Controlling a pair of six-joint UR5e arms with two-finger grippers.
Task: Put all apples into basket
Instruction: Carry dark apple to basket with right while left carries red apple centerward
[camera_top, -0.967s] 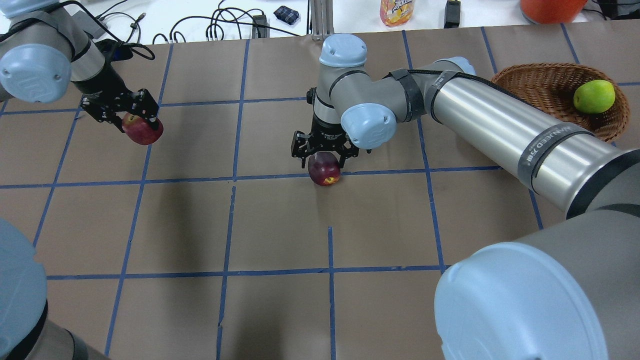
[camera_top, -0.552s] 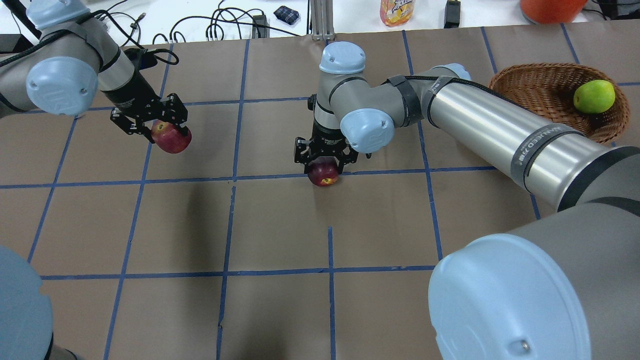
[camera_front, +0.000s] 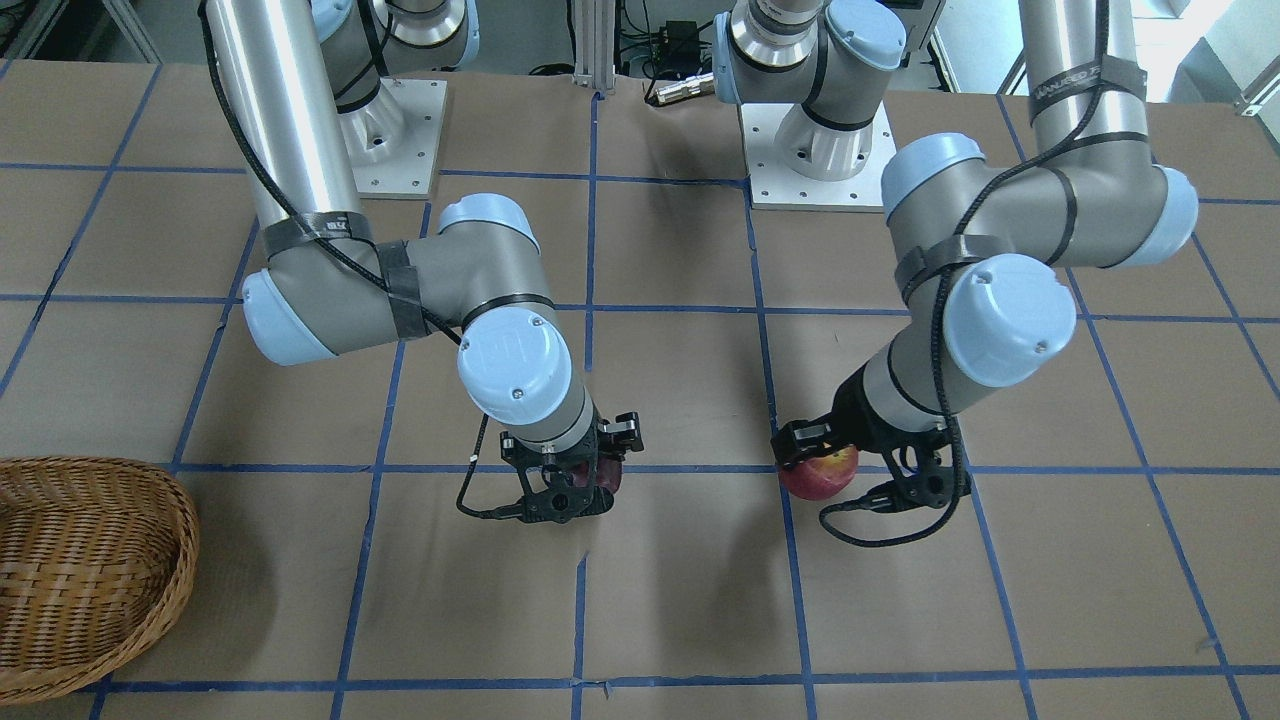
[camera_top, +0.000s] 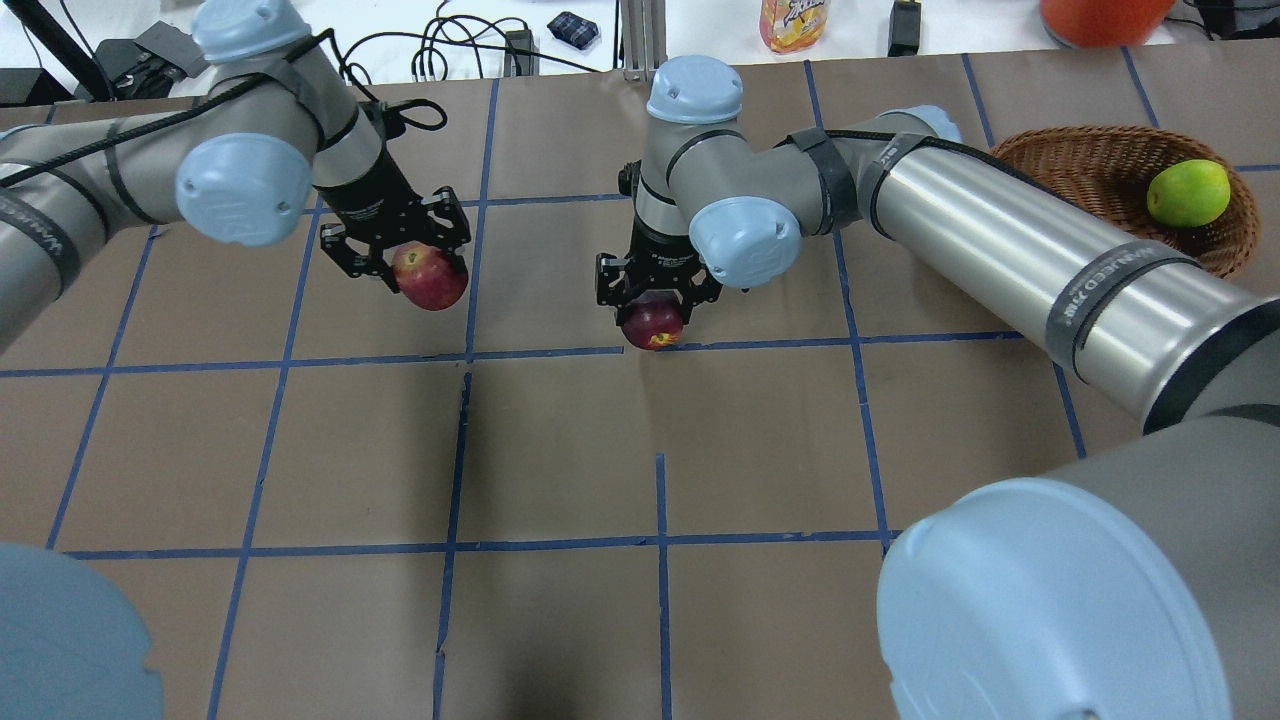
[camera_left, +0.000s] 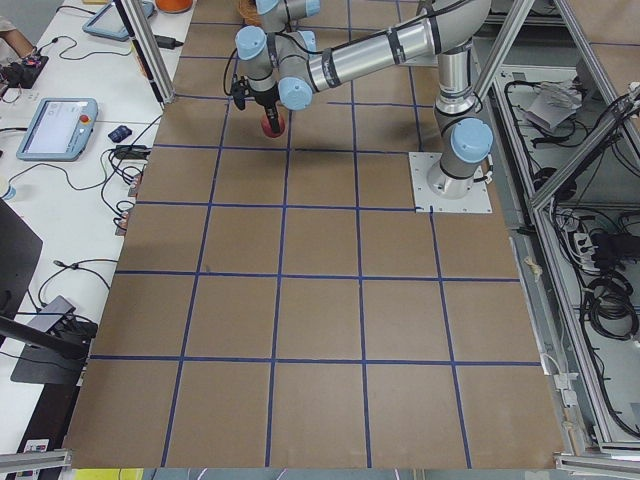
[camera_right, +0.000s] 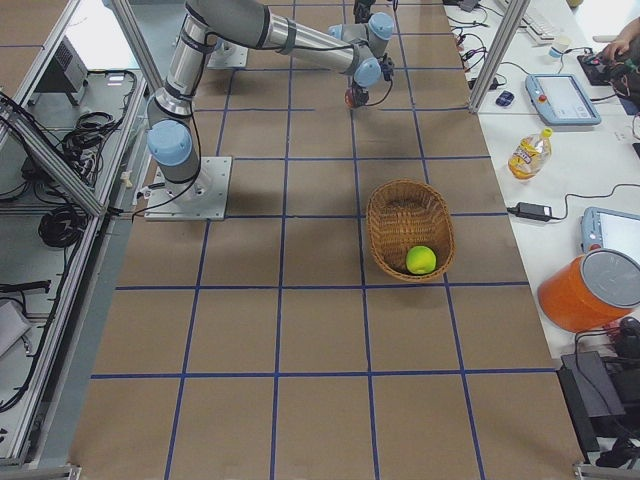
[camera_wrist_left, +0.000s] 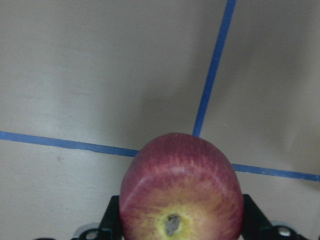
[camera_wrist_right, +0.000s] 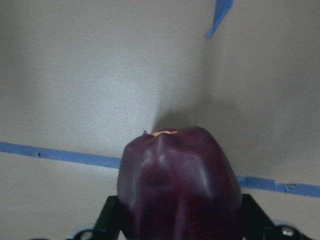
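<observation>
My left gripper is shut on the red apple, held above the table left of centre; the apple also shows in the front view and the left wrist view. My right gripper is shut on the dark maroon apple, low over a blue tape line at mid-table; the apple fills the right wrist view. The wicker basket stands at the far right with the lime green apple inside. The basket also shows in the right side view.
My right arm's long silver link stretches between the maroon apple and the basket. A juice bottle, an orange container and cables lie beyond the table's far edge. Blue tape lines grid the brown tabletop.
My left arm has carried the red apple rightward toward the table's centre. My right gripper, still on the maroon apple, has shifted slightly up in the overhead view.
</observation>
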